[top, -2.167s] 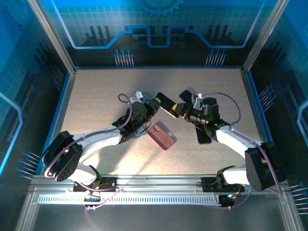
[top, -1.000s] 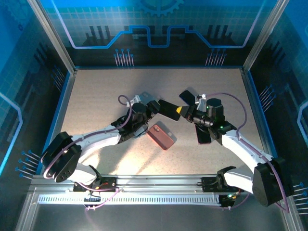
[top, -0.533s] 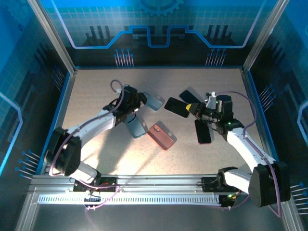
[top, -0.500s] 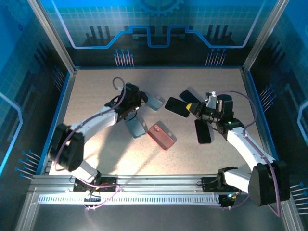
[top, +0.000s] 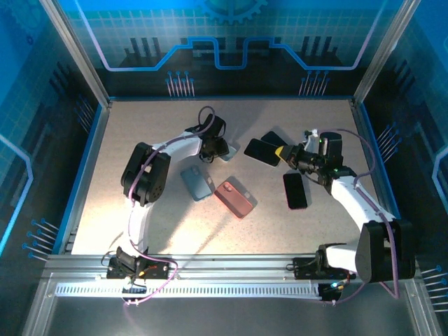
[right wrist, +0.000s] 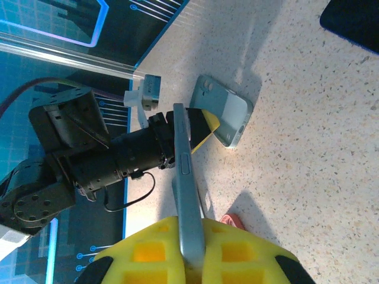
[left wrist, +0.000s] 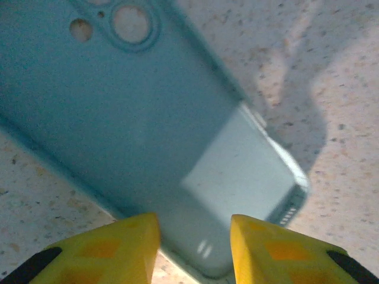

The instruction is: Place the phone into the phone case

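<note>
My right gripper point(top: 283, 152) is shut on the phone point(top: 262, 151), held above the table at the back centre. In the right wrist view the phone point(right wrist: 183, 171) runs edge-on out of the yellow pads point(right wrist: 148, 251). A pale blue-grey phone case point(top: 227, 149) lies flat just left of it, camera holes visible point(left wrist: 130, 118). My left gripper point(top: 215, 146) hovers over that case's near end point(right wrist: 224, 117). Its yellow fingertips point(left wrist: 127, 245) stand apart on either side of the end, open, not gripping it.
A blue case point(top: 197, 183) and a pink case point(top: 234, 199) lie mid-table. One black phone point(top: 295, 190) lies to the right, another point(top: 274, 137) behind the held phone. The blue frame walls point(top: 91, 147) border the speckled table point(top: 140, 133).
The left arm has come down close to the table and set its gripper over the pale case, jaws narrowing. The right gripper with the phone has shifted slightly right and back.
</note>
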